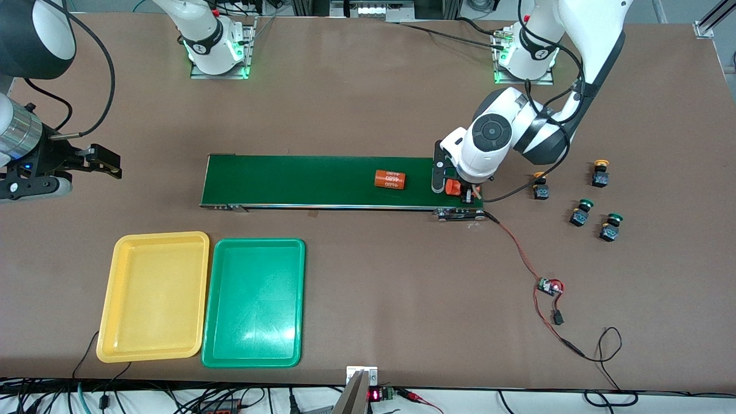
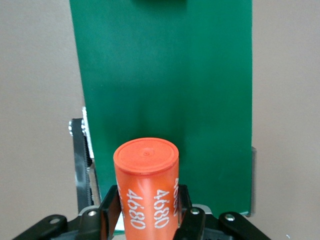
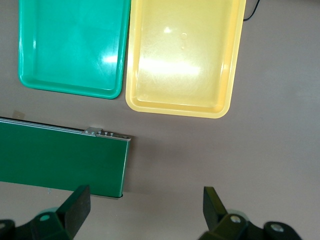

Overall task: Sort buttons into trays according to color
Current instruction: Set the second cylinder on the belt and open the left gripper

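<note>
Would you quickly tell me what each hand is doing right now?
Left hand: shut on an orange cylinder at the conveyor belt's end.
Right hand: open, holding nothing, waiting above the table.

bright, even overhead light, shadows short and soft. white glare patches sit on the green tray (image 1: 253,303) toward six o'clock and on the yellow tray (image 3: 185,57) near its centre. the left wrist view's orange cylinder (image 2: 146,187) looks slightly soft.
</note>
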You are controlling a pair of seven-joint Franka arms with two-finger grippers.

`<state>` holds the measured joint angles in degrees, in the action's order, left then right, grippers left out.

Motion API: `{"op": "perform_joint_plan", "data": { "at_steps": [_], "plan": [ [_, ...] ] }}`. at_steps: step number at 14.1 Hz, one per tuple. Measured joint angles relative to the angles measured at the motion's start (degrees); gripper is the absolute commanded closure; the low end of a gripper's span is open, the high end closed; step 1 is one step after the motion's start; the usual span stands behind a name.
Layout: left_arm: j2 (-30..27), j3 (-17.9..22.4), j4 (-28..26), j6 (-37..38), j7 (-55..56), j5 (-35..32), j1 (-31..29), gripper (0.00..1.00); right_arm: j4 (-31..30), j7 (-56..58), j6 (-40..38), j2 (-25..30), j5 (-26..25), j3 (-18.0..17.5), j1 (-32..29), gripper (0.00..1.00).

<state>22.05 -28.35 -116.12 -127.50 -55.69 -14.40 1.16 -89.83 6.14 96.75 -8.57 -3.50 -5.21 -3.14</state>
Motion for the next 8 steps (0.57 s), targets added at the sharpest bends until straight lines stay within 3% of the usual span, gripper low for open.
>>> {"op": "perform_joint_plan", "data": {
  "at_steps": [2, 3, 4, 5, 8],
  "plan": [
    [0.0, -0.51, -0.01, 0.46, 1.06, 0.0, 0.0, 0.97, 0.0, 0.0, 0.0, 0.0, 0.0, 0.0, 0.0, 0.0],
    [0.0, -0.91, -0.04, 0.85, 2.25, 0.0, 0.01, 0.61, 0.0, 0.0, 0.0, 0.0, 0.0, 0.0, 0.0, 0.0],
    [0.0, -1.25, -0.04, 1.26, 3.71, 0.0, 0.0, 0.05, 0.0, 0.0, 0.0, 0.0, 0.0, 0.0, 0.0, 0.0],
    [0.0, -1.66, -0.04, 1.46, 4.89, 0.0, 0.01, 0.0, 0.0, 0.0, 0.0, 0.0, 0.0, 0.0, 0.0, 0.0],
    [-0.98, -2.09, 0.2, 2.17, 6.03, 0.0, -0.08, 0.0, 0.0, 0.0, 0.0, 0.0, 0.0, 0.0, 0.0, 0.0]
  ]
}}
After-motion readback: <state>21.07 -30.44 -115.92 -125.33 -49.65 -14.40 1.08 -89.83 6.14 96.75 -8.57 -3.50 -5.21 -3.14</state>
